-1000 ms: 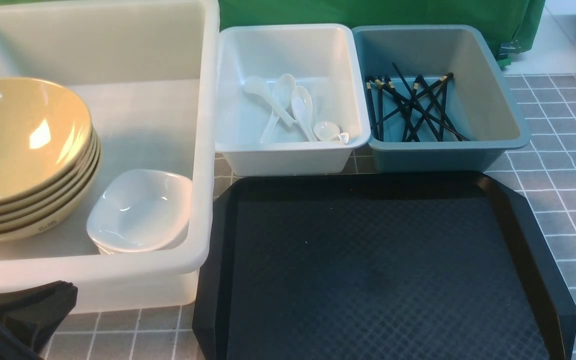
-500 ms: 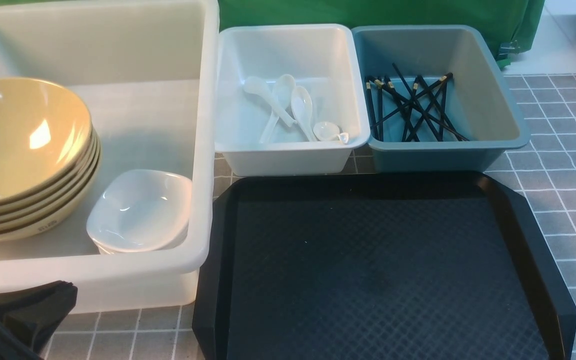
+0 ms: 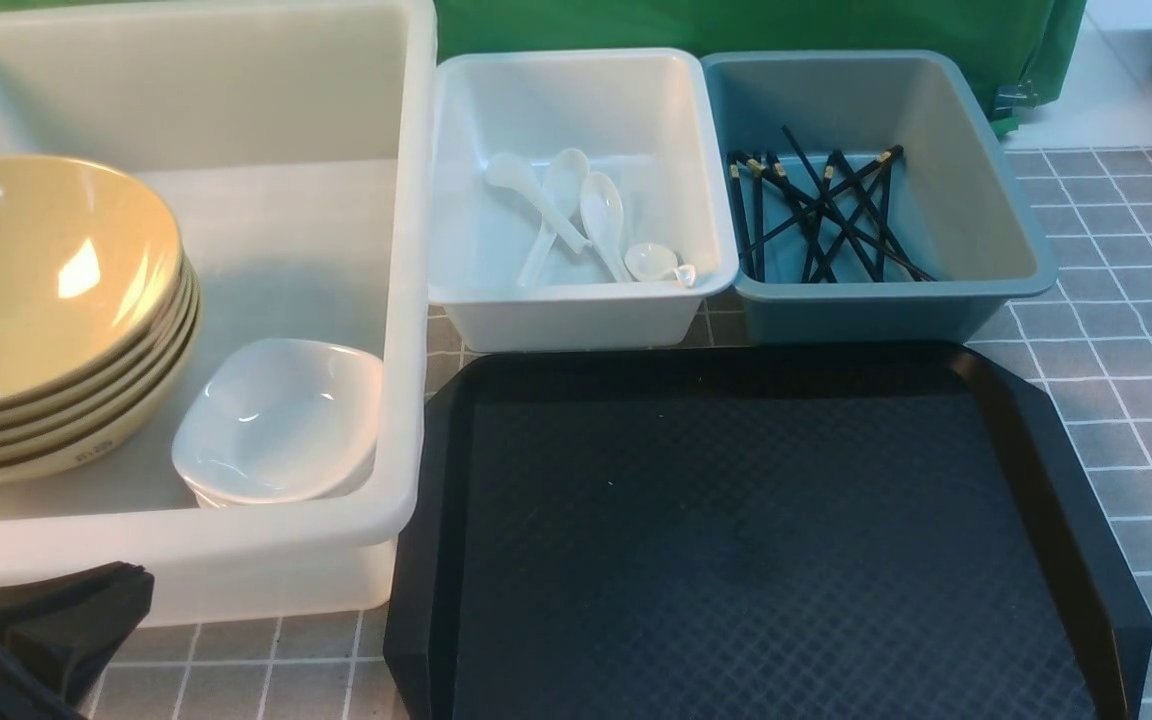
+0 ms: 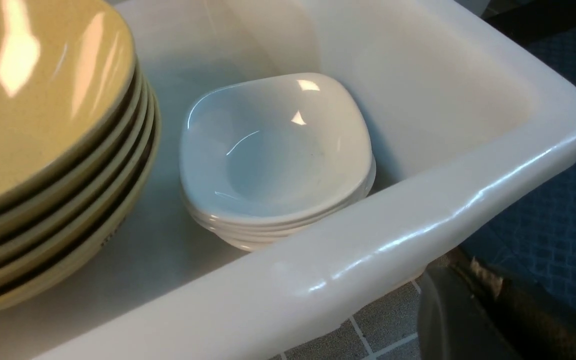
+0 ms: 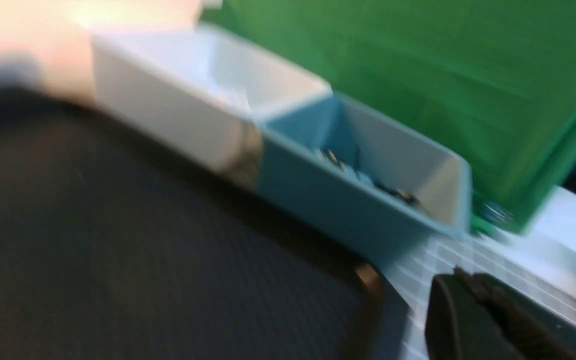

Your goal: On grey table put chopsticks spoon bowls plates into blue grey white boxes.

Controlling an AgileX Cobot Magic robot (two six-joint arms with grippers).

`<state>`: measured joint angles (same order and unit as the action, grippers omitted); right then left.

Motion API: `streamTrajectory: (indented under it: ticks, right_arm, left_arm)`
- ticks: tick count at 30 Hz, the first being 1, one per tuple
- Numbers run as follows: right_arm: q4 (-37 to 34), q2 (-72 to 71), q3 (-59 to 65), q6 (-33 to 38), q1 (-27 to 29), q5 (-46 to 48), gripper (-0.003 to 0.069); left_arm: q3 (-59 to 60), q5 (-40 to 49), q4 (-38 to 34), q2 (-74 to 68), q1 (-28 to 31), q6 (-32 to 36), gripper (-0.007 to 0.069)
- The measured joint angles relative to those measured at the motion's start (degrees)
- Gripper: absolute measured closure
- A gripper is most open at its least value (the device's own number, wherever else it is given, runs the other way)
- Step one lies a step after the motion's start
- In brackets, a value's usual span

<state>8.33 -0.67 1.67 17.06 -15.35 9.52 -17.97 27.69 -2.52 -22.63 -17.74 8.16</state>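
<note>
Nothing on the table moved; chopsticks (image 3: pixel 821 215) as before.

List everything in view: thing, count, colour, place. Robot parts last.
big tub: one, translucent white, on the left of the table
bowls: a stack, about five, yellowish, in the big tub's left side
plates: a small stack, white, in the big tub's near right corner
white bin: one, middle back
spoons: four, white, in the white bin
blue-grey bin: one, right of the white bin
chopsticks: a crossed pile, black with gold bands, in the blue-grey bin
tray: one, black, in front of the two bins
table: grey tiles
green cloth: behind the bins
left gripper: black, bottom left corner
right gripper: black, only in the blurred right wrist view
</note>
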Motion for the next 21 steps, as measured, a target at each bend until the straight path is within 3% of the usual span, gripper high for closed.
streamTrajectory:
  ticks: [2, 3, 4, 6, 14, 21]
  right_arm:
    - [1.13, 0.0, 0.0, -2.19, 1.87, 1.33, 0.0625]
    - [1.82, 0.0, 0.0, -5.71, 3.18, 1.84, 0.0625]
    - [2.39, 0.0, 0.0, -13.52, 6.33, 2.38, 0.0625]
    - [2.59, 0.0, 0.0, -20.33, 8.96, 2.8, 0.0624]
    - [2.61, 0.0, 0.0, -26.54, 13.92, 8.39, 0.062]
    - [2.61, 0.0, 0.0, -27.61, 19.68, 8.82, 0.0612]
  left_arm:
    - [0.0, 0.0, 0.0, 0.0, 0.0, 0.0, 0.063]
    - [0.05, 0.0, 0.0, 0.0, 0.0, 0.0, 0.063]
    - [0.05, 0.0, 0.04, 0.0, 0.0, 0.0, 0.063]
    - [0.05, 0.0, 0.04, 0.0, 0.0, 0.0, 0.063]
    - [0.05, 0.04, 0.04, 0.0, 0.0, 0.0, 0.063]
    - [0.05, 0.04, 0.04, 0.0, 0.0, 0.0, 0.063]
